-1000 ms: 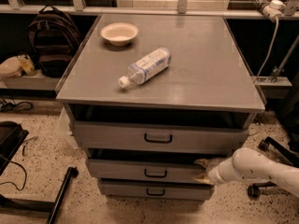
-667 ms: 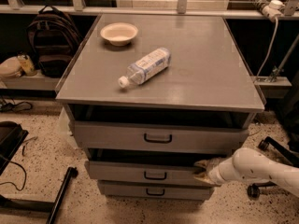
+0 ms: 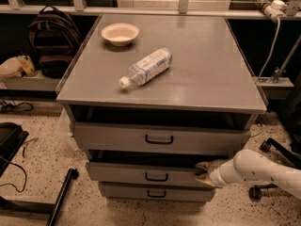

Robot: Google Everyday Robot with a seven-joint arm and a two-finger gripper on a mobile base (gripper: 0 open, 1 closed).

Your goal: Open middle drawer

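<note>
Grey metal forms the cabinet (image 3: 197, 51), whose flat top carries a pale bowl (image 3: 120, 33) near the back left corner and a clear plastic bottle (image 3: 146, 67) lying on its side toward the middle, its white cap pointing to the front left. Three drawer fronts sit stacked below the top. The top drawer (image 3: 113, 138) is the tallest, and the bottom drawer (image 3: 122, 191) looks the narrowest. The middle drawer (image 3: 117, 172) lies between them, second in the stack, with a small black loop handle (image 3: 156, 177) at its centre. Its front stands slightly forward of the bottom one, and a dark gap shows above it. The gripper (image 3: 203, 173) is at the right end of that drawer front, against its upper right corner and well apart from the handle. Whether it is spread or pressed together cannot be told from this angle. The white arm (image 3: 258, 169) reaches in from the lower right of the view. A dark backpack (image 3: 54, 41) rests on a low ledge left of the cabinet, and the floor (image 3: 42, 173) is speckled stone.
</note>
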